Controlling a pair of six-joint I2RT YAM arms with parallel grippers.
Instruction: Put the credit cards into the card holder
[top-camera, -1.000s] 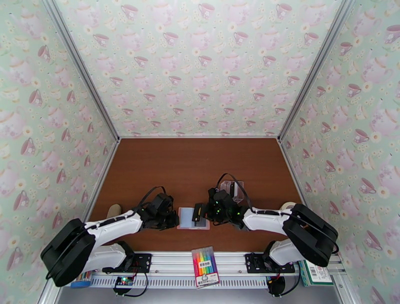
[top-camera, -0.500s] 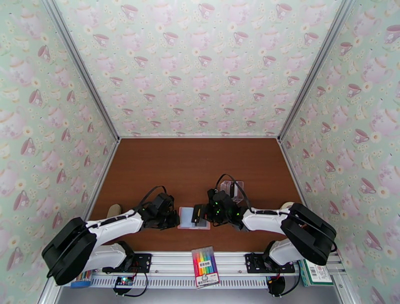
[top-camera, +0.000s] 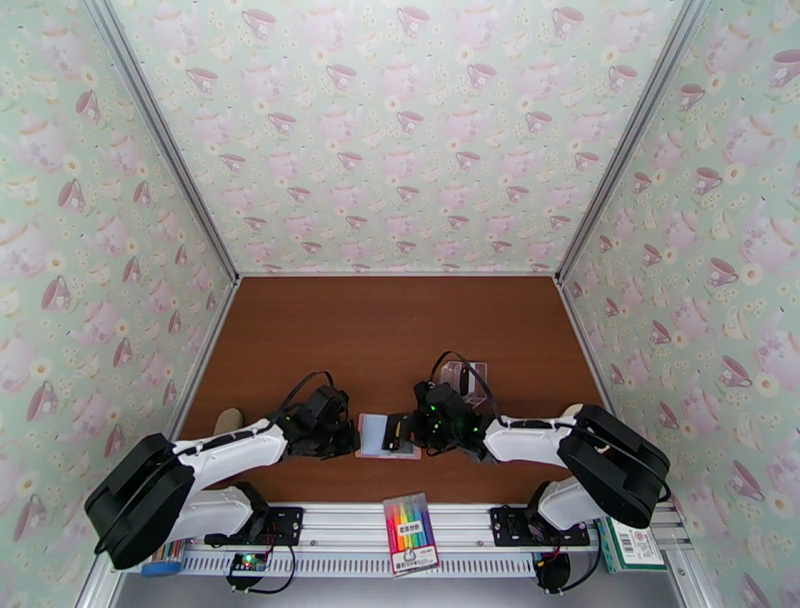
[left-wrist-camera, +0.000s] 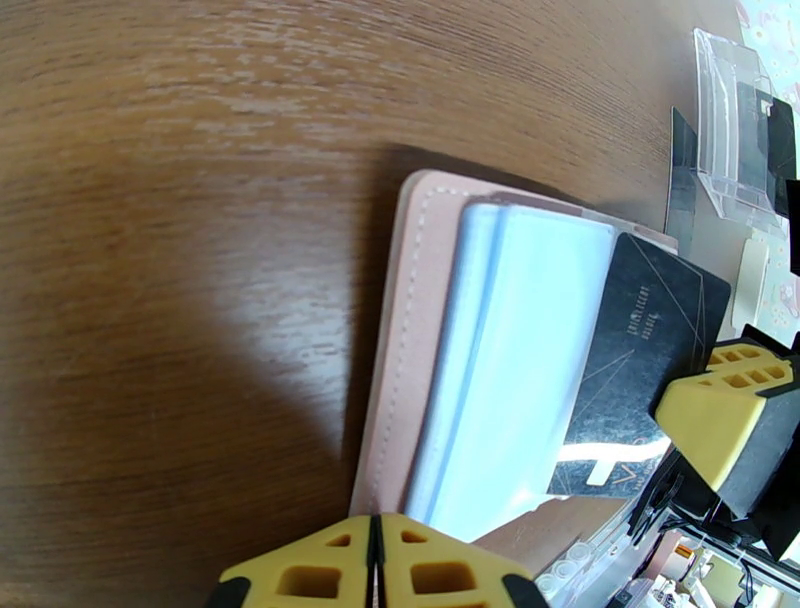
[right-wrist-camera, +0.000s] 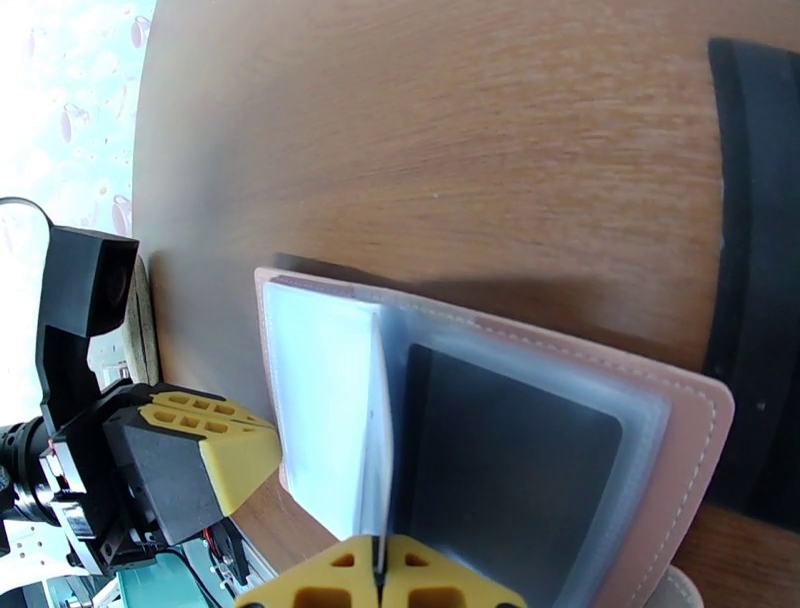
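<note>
The pink card holder (top-camera: 375, 438) lies open on the table, its blue-grey sleeves (left-wrist-camera: 510, 350) facing up. My left gripper (top-camera: 352, 438) is shut on its left edge (right-wrist-camera: 268, 400); its fingertips (left-wrist-camera: 375, 565) meet at the pink cover. My right gripper (top-camera: 404, 432) is shut on a black credit card (left-wrist-camera: 640, 370), which stands on edge over the holder's middle and looks like a thin line (right-wrist-camera: 378, 430) in the right wrist view. Another dark card (right-wrist-camera: 510, 480) sits under the clear sleeve on the holder's right half.
A clear plastic box (top-camera: 465, 378) holding dark cards stands behind the right gripper (left-wrist-camera: 735, 130). A dark flat item (right-wrist-camera: 760, 280) lies to the right of the holder. A highlighter pack (top-camera: 410, 520) rests on the front rail. Tape rolls sit at the left (top-camera: 228, 420) and right (top-camera: 575, 410).
The right gripper has crept slightly left with the black card. The left arm and the card holder have stayed put.
</note>
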